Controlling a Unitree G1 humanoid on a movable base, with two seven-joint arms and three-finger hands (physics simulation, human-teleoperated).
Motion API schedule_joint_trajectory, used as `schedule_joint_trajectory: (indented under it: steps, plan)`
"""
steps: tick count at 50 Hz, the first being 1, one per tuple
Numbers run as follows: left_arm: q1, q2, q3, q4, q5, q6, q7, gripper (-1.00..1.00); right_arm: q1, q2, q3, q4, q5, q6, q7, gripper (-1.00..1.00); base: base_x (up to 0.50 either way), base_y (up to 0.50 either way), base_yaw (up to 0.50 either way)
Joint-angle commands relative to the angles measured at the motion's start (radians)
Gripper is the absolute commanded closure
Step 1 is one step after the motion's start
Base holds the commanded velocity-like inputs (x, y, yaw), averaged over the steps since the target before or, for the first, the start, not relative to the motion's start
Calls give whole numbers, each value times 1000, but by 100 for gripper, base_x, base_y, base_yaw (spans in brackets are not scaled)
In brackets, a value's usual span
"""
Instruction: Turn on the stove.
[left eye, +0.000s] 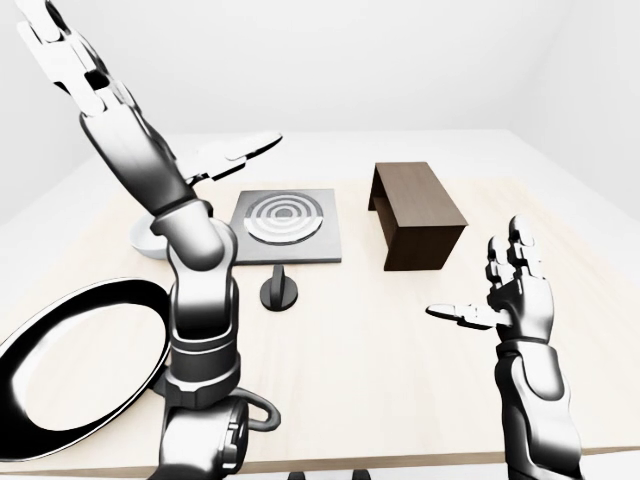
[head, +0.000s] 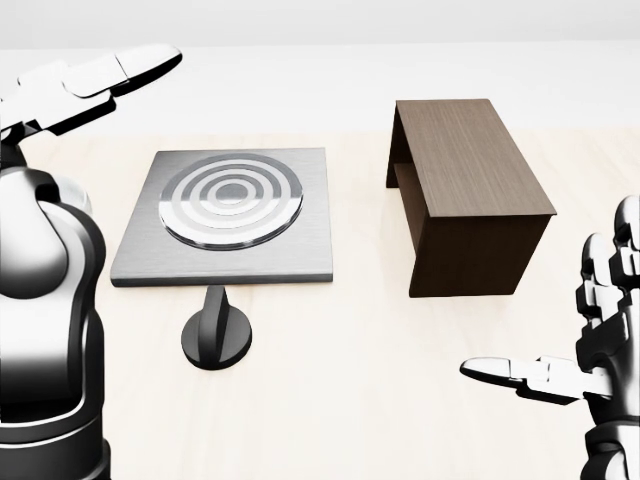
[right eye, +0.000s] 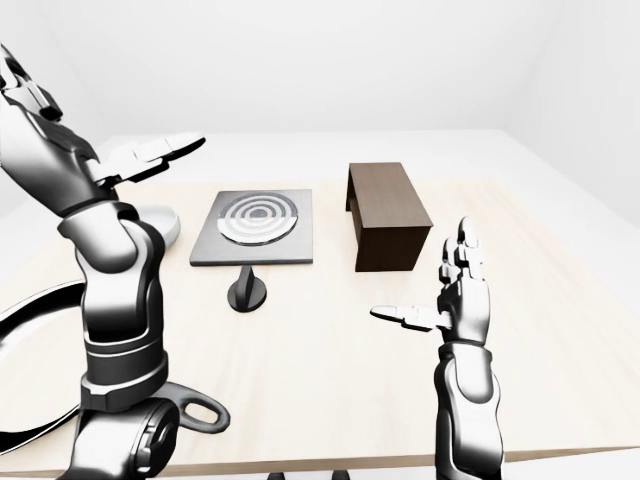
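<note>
The stove (head: 225, 215) is a flat square grey plate with a round burner of concentric silver rings, lying on the pale wooden counter (head: 360, 400) left of centre in the head view. Just below its lower edge stands the stove knob (head: 216, 335), a black round disc with a raised ridge handle. In the head view the ridge's long axis runs up and down the picture, pointing toward the stove. The knob stands just clear of the plate. No writing or labels can be read on anything.

The left hand (left eye: 100, 95) is raised high at the left of the left-eye view, well above the counter and well apart from the knob. Its fingers (left eye: 240, 150) are stretched out and spread, holding nothing. The right hand (right eye: 455, 295) hovers at the right above bare counter, palm turned inward, fingers upright and spread with the thumb out sideways, also holding nothing.

A dark brown wooden box (head: 465, 190), open on its left side, stands to the right of the stove.

The left-eye view shows things the head view lacks: a white bowl (left eye: 150, 240) left of the stove, partly behind the left arm, and a large black-rimmed round pan (left eye: 70, 365) at the lower left.
</note>
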Motion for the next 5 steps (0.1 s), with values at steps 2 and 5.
schedule_joint_trajectory:
  steps: [2, 5]
  plan:
    - [3, 3, 0, -67, 2, 0, 0, -100, -1, -1, 1, 9, 0, 0, 0, -100, 0, 0, 0]
    - [2, 3, 1, -65, 1, 0, 0, -100, 0, -1, 2, 3, 0, 0, -1, -100, 0, 0, 0]
